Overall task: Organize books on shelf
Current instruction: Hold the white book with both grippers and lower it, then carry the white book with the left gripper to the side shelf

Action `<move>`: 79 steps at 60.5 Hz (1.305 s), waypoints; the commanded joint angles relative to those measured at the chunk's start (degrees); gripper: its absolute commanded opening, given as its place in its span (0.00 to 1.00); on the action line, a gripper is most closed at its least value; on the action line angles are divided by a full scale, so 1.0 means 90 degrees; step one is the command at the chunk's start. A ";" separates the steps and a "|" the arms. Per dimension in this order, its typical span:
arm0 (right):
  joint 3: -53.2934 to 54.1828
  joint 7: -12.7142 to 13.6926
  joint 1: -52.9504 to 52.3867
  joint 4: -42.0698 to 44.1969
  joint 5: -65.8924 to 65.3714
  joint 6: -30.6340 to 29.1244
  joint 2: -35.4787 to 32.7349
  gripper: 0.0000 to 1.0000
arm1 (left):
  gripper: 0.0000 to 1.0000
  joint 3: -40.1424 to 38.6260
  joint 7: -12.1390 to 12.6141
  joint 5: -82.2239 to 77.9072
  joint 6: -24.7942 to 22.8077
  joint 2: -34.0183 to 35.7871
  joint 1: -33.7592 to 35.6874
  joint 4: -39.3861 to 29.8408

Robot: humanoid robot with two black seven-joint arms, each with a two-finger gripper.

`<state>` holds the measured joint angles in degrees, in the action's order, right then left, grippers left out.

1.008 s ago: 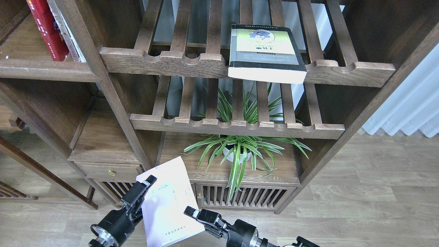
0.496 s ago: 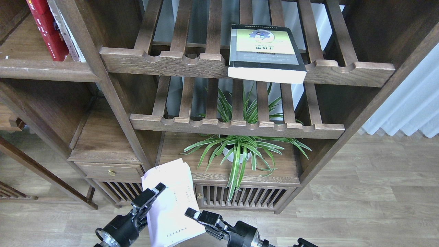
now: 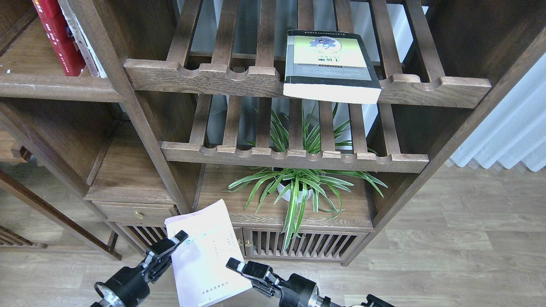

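Observation:
A pale lavender-white book point(image 3: 204, 256) hangs low in front of the bookcase. My left gripper point(image 3: 172, 247) is shut on its left edge. My right gripper point(image 3: 239, 267) sits at the book's lower right edge; I cannot tell how its jaws stand. A thick black-grey book with a yellow-green panel point(image 3: 330, 64) lies flat on the upper slatted rack and overhangs its front rail. A red book point(image 3: 59, 38) stands leaning on the solid dark-brown shelf point(image 3: 51, 87) at the top left, partly cut off by the view's edge.
A second slatted rack point(image 3: 294, 157) lies below the first. A potted spider plant point(image 3: 298, 187) stands on the low cabinet top. A small drawer unit point(image 3: 136, 211) is at the left. A white curtain point(image 3: 512, 132) hangs at the right above the wood floor.
My left gripper and the lavender-white book swung right, then back left and slightly down. The right gripper has barely moved. The book on the rack has stayed still.

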<state>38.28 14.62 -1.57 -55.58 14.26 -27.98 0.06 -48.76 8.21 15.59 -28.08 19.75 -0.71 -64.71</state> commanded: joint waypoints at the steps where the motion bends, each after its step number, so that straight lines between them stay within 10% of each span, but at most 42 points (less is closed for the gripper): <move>1: 0.0005 -0.0003 -0.0001 0.0013 0.0007 -0.0002 -0.0006 0.06 | 0.07 -0.0002 -0.0013 0.0006 0.0008 0.0159 0.0001 -0.0007; 48: 0.0034 -0.0003 -0.0001 0.0033 0.0017 -0.0002 -0.0006 0.08 | 0.08 -0.0041 -0.0033 -0.0004 0.0008 0.0510 -0.0058 -0.0241; 67: 0.0063 0.0007 0.0057 0.0023 -0.0218 -0.0002 -0.0006 0.71 | 0.07 -0.0471 0.0055 -0.0014 0.0008 0.0891 -0.0077 -0.0222; 79: 0.0132 0.0007 0.0077 0.0033 -0.0227 -0.0002 -0.0006 0.79 | 0.08 -0.1154 0.0055 -0.0004 0.0008 0.1486 -0.0389 -0.0690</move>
<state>38.92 14.73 -0.99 -55.31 12.26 -28.03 0.00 -55.44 8.66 15.50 -28.01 30.23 -2.24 -67.82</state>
